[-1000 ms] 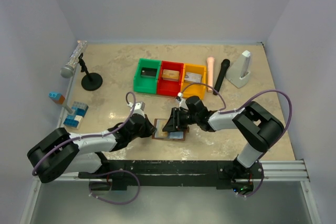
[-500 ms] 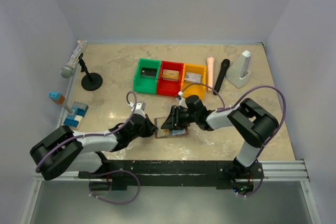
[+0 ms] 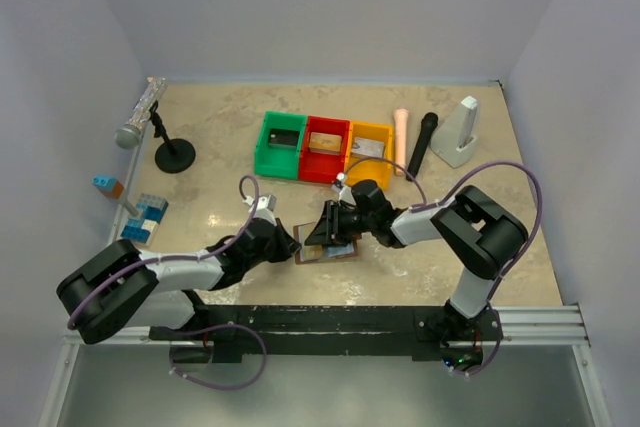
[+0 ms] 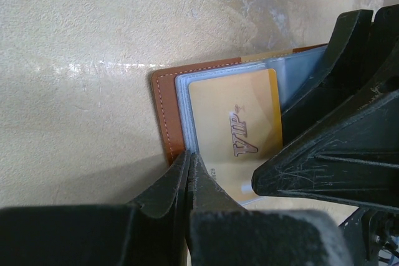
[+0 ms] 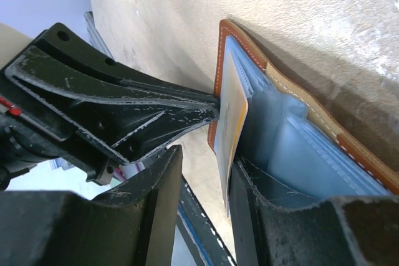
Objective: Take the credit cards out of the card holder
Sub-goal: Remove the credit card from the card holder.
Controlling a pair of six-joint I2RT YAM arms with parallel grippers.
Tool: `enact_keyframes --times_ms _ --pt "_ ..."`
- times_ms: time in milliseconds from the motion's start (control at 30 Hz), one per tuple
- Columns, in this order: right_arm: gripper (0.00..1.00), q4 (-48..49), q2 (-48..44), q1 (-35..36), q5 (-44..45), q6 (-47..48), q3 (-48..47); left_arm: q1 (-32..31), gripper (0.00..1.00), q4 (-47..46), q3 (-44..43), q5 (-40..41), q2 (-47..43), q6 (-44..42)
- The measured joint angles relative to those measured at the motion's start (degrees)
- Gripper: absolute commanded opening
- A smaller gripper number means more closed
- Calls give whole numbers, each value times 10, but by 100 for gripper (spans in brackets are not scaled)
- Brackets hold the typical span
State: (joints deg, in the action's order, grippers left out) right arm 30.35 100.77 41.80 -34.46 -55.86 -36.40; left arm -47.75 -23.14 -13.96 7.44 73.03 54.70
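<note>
While the top view gives only the layout, the wrist views carry the detail. From above, the holder (image 3: 340,250) lies open on the table (image 3: 230,147) near its front edge, between the two arms; the left gripper (image 3: 293,245) meets its left end and the right gripper (image 3: 318,240) covers most of it, so only part of the gold card can be made out. A green bin (image 3: 283,143), red bin (image 3: 325,148) and yellow bin (image 3: 368,150) stand in a row behind, well apart from the holder.

Only the left wrist view shows the gold card (image 4: 230,123) flat-on, marked "VIP", lying on the blue-grey clear pockets inside the brown stitched cover; there the left fingers are pressed together, tips at the cover's edge with the brown edge pinched between them.

Only the right wrist view shows that card edge-on, tilted up off the pockets, its lower part dropping into the gap between the right fingers (image 5: 149,216); those fingers are spread wider than the card; whether either pad touches it I cannot tell; the left gripper's tip touches the holder's brown rim there.
</note>
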Motion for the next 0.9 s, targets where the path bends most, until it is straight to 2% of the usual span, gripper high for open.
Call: enact_keyframes --times_ms 900 --pt "33 -33 -62 -10 5 26 24 0 0 7 6 9 -8 31"
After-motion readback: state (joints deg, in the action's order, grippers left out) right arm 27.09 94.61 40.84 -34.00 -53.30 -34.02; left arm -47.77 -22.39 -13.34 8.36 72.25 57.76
